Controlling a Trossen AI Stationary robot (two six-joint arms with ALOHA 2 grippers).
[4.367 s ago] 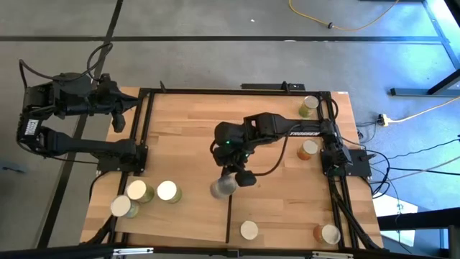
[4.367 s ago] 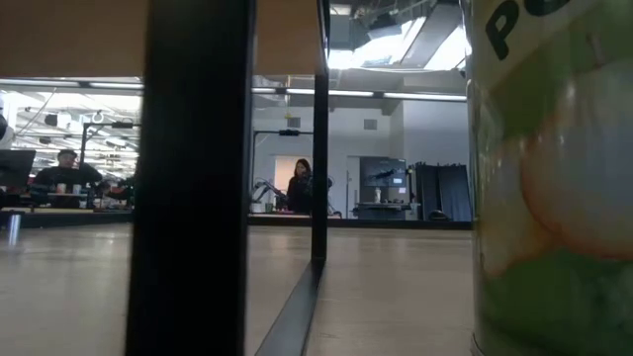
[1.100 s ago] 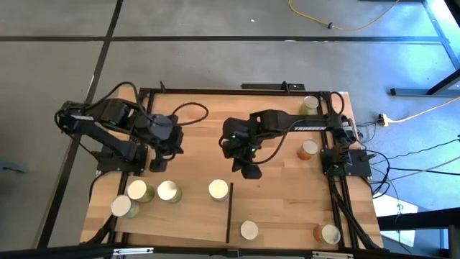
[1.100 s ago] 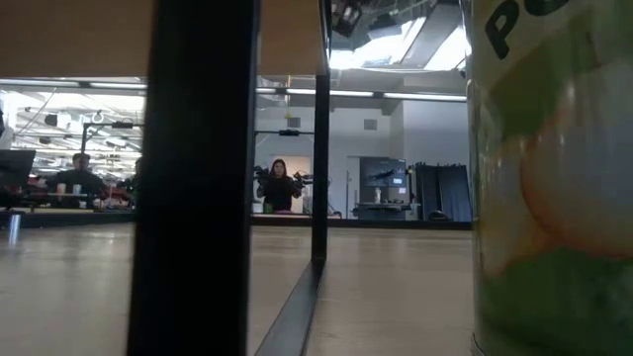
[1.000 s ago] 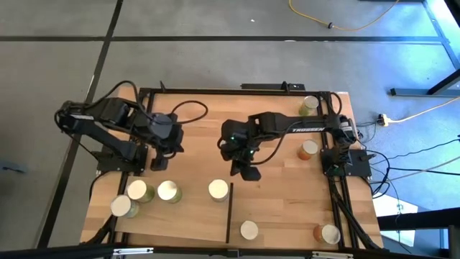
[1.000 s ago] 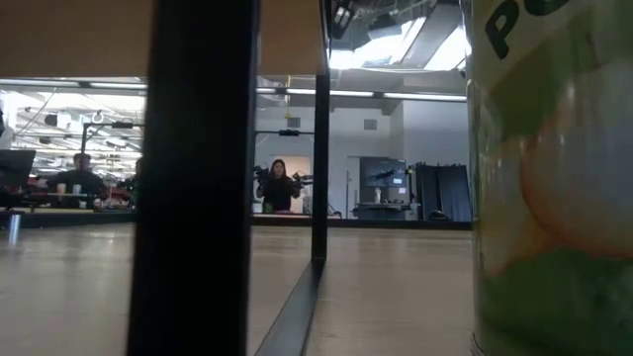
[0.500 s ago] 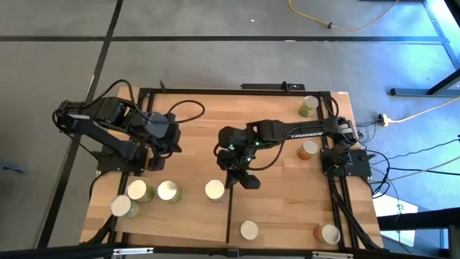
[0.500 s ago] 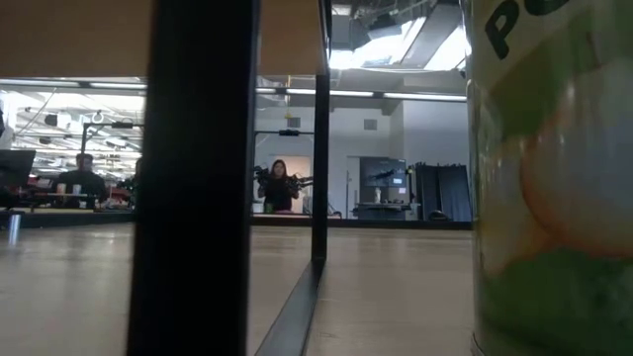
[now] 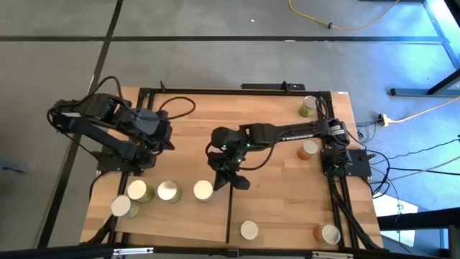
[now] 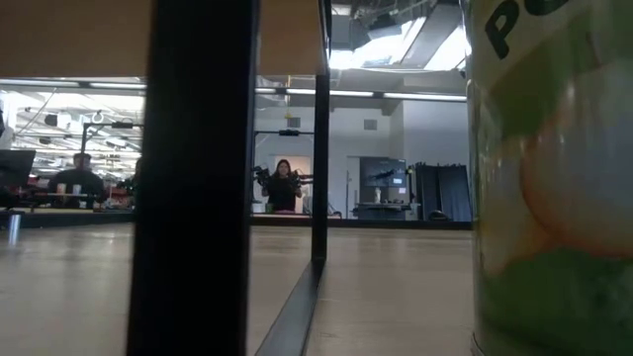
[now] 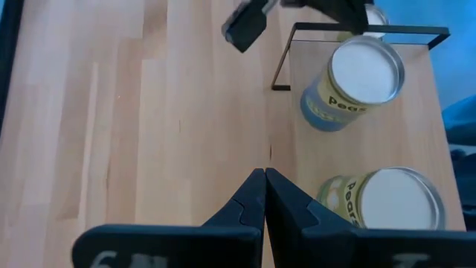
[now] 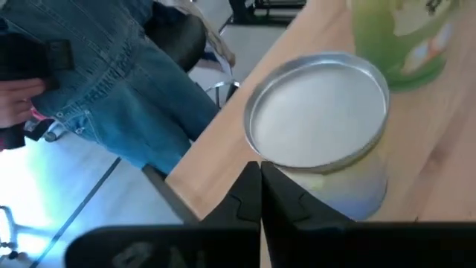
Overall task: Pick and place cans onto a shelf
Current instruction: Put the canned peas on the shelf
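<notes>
Shoved leftward since a second ago, the can (image 9: 203,191) now stands closer to its neighbours on the shelf (image 9: 172,216), just left of the dark divider (image 9: 228,212). Right beside it sits the right gripper (image 9: 221,180), fingers pressed together, holding nothing, its tips low against the can's side. Three more cans (image 9: 167,191) stand in a cluster further left. Up and to the left, the left gripper (image 9: 153,152) has pulled back a little, fingers pinched shut and empty over bare tabletop (image 9: 287,194).
</notes>
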